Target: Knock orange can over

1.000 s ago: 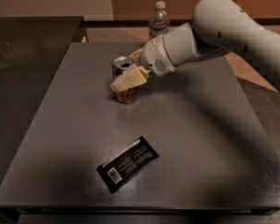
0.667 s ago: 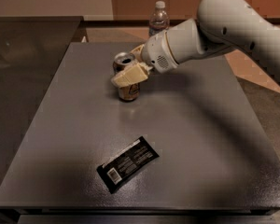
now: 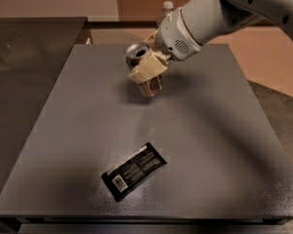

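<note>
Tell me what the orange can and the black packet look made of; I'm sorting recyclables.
The orange can: likely aluminium, shiny silver rim, glossy printed body. The black packet: probably plastic film, flat, faint sheen, barcode. The gripper is at the can, toward the table's far side.

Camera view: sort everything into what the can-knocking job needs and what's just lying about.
Job in hand:
- orange can, far middle of the grey table
- pincer, right at the can

Lying about:
- water bottle, at the far edge behind the arm
- black wrapper with a barcode, near the front edge
</note>
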Controlling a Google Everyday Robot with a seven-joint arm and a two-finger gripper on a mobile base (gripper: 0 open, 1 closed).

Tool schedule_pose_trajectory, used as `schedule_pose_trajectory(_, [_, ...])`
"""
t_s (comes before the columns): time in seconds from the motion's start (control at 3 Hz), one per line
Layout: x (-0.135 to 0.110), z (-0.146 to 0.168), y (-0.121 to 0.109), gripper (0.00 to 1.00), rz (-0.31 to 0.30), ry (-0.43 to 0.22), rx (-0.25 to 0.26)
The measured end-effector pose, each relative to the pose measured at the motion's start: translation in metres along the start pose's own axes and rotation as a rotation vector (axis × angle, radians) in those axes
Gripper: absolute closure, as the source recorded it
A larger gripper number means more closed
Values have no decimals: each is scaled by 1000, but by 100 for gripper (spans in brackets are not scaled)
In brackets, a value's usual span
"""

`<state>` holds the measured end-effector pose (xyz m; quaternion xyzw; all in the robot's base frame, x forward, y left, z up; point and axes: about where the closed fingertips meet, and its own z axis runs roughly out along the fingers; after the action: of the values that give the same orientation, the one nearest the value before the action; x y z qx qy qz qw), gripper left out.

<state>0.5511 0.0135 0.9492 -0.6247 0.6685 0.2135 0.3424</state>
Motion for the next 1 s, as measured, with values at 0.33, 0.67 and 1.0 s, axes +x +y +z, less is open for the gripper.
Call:
schedule_pose_trajectory(0.33, [13,-12,9,100,-83,185,20])
schedule_pose_trajectory(0.67, [30,-13,16,100,-160,363,35])
schedule_pose_trajectory(1.0, [45,-3,21,100,-220,511,27])
